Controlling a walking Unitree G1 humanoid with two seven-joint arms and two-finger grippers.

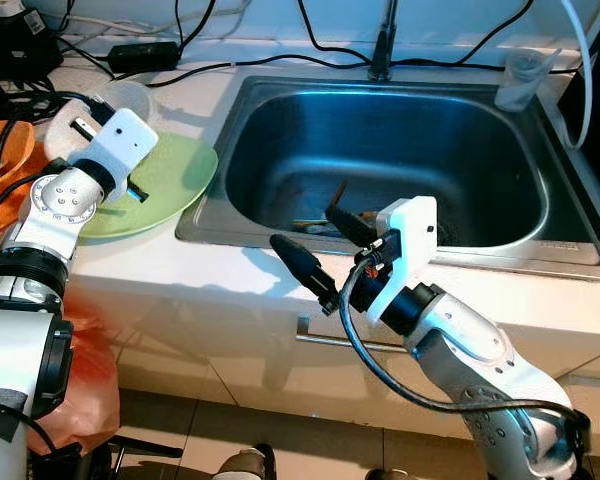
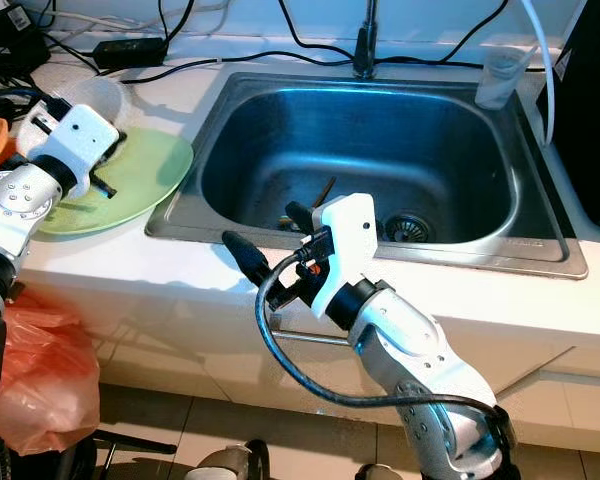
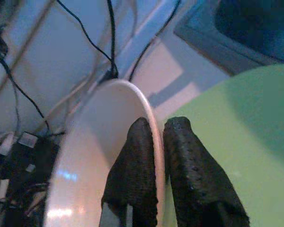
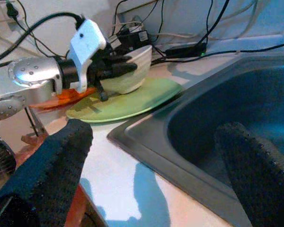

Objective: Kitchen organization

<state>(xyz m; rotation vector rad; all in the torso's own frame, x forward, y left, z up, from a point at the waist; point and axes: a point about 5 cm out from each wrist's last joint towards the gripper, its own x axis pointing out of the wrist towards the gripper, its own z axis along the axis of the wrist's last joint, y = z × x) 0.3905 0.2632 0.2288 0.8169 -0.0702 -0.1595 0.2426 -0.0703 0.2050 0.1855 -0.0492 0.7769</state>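
White table (image 1: pixel 230 275) around a steel sink (image 1: pixel 280 215). Left end effector (image 3: pixel 158 142) pinches the white bowl (image 4: pixel 130 71) rim over the green plate (image 1: pixel 175 180) — right end effector (image 1: pixel 315 250) gapes wide, empty, at the sink's front edge.

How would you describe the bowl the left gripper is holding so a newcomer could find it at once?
Start at the steel sink; on the counter to its left lies a pale green plate. The white bowl sits on that plate, its rim pinched between the left gripper fingers; it is the only white dish there.
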